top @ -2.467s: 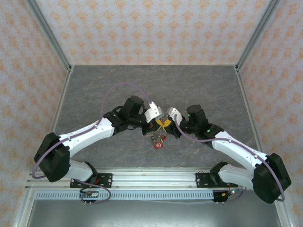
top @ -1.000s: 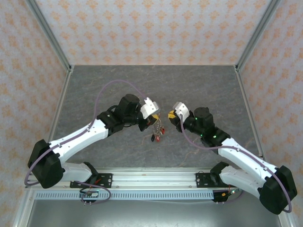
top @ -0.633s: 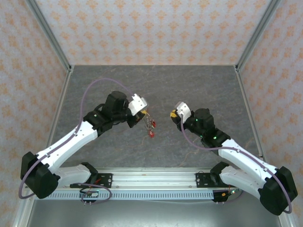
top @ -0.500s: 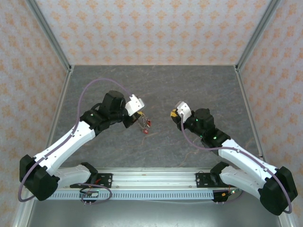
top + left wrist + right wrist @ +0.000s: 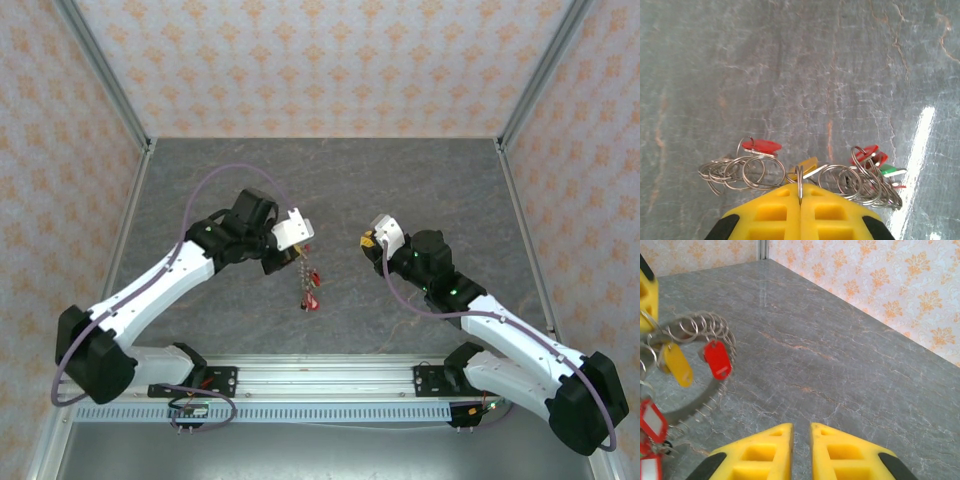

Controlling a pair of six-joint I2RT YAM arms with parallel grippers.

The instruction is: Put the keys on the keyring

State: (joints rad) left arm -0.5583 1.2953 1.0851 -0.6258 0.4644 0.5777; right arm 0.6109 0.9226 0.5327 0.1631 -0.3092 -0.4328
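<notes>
Along the near edge a metal rail (image 5: 320,385) is carrying both arm bases; the left arm (image 5: 150,290) is reaching up and inward from it, and the right arm (image 5: 500,330) is mirroring it from the other side. Between them, over the grey marbled worktop (image 5: 420,180), the keys (image 5: 310,285) are hanging in a bunch under the left claw (image 5: 297,248), a red tag lowest; whether that tag is touching the worktop I cannot tell.

In the left wrist view the left claw (image 5: 800,196) is pressing its yellow fingers flat together, clenching one thin wire loop (image 5: 799,175) at the middle of the keys (image 5: 761,146); small wire rings are fanning out on either side of it, bearing red, yellow and green tags.

The right claw (image 5: 366,240) is hovering well apart from the bunch, to its right. In its own wrist view the right claw (image 5: 801,432) is standing released, its fingers a narrow slit apart and grasping nothing. Beyond them on the left the keyring (image 5: 692,409) is showing as a grey toothed band curving downward; wire rings are crowding along its upper curve, with a yellow and a red tag of the keys (image 5: 717,359) dangling side by side.

Farther back the worktop is running to the orange-patterned walls (image 5: 320,60).
</notes>
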